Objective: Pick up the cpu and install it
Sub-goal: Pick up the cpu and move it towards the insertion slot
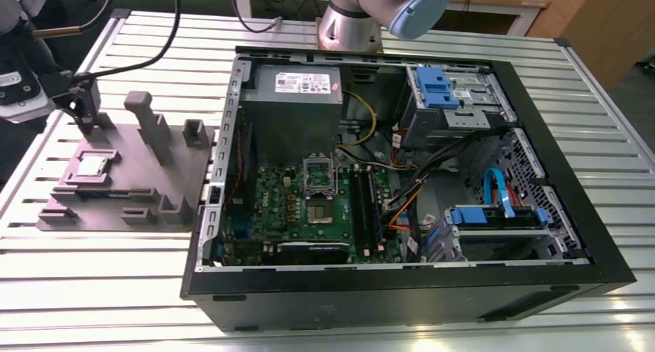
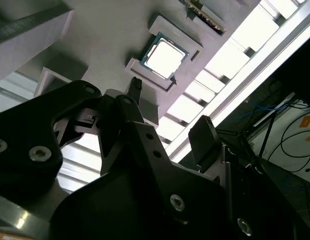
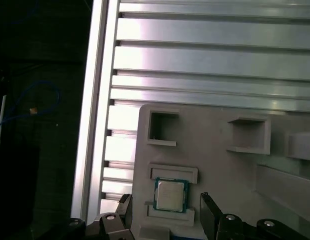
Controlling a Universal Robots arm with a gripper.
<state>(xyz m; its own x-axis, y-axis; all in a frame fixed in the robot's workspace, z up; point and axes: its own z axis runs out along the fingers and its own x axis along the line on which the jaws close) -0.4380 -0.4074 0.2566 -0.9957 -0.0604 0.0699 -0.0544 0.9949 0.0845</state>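
While the claw hangs over the grey moulded plate, its two black fingers stand spread well apart and grip nothing. In the first wrist view the cpu lies flat in its shallow recess below the gap between them, one finger to each side and neither touching it. In the second wrist view the cpu sits just beyond the fingertips rather than between them (its metal top glares white there), so the claw is above the chip and apart from it. In the exterior view the claw is over the plate, and the cpu lies below it, a small silvery square on a raised step. The fingertips do not touch the plate. The claw's black body covers much of the second wrist view and hides the plate under it. In the first wrist view the fingers are cut off by the frame, as is the plate. The arm carrying the claw is cut off at the exterior view's left edge. Well apart from the claw, toward the exterior view's right, the opened computer case stands on the slatted metal table, with the silver-framed socket on its board, too small to make out further.
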